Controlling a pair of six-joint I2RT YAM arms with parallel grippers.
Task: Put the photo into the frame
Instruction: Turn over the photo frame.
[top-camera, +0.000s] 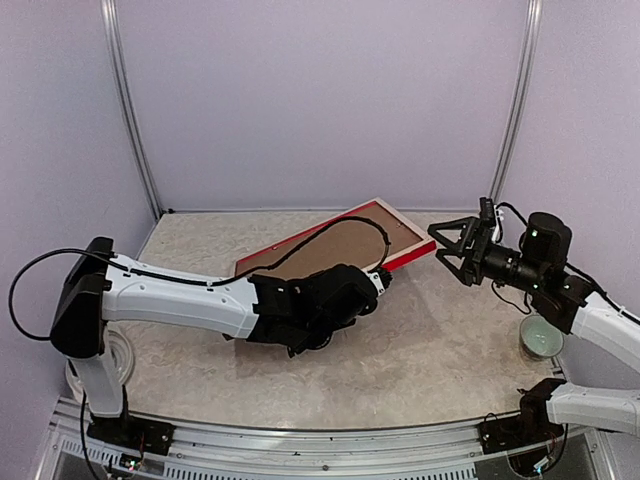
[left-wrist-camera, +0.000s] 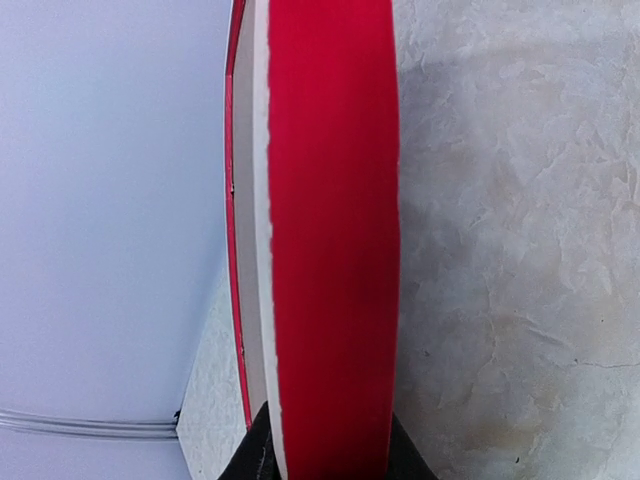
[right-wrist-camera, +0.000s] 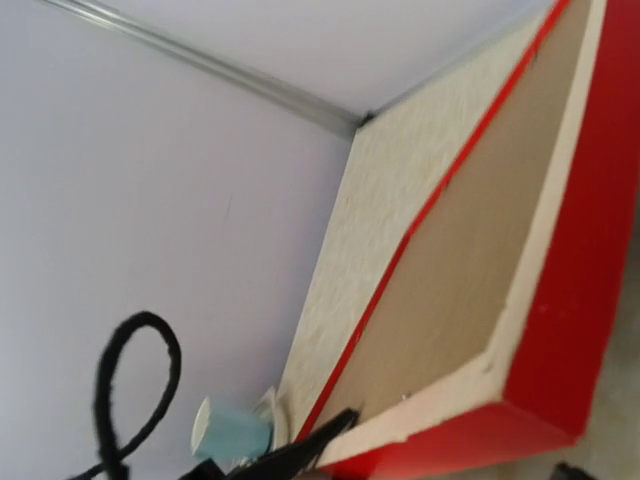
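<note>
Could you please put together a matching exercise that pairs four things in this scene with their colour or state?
Things:
1. frame
2. left pincer
3. right pincer
4. bowl

Descriptions:
A. wide open, holding nothing
B. pale green
C. red edge, brown inside
D. closed on the frame's edge

Pairs: 1-C, 2-D, 3-A, 4-B

The surface is pale and mottled like stone, with square far corners. A pale green bowl sits near its right edge. A white round object, half hidden, lies by the near left corner. The frame slants across the far middle, back upward; whether it touches the surface cannot be told.
</note>
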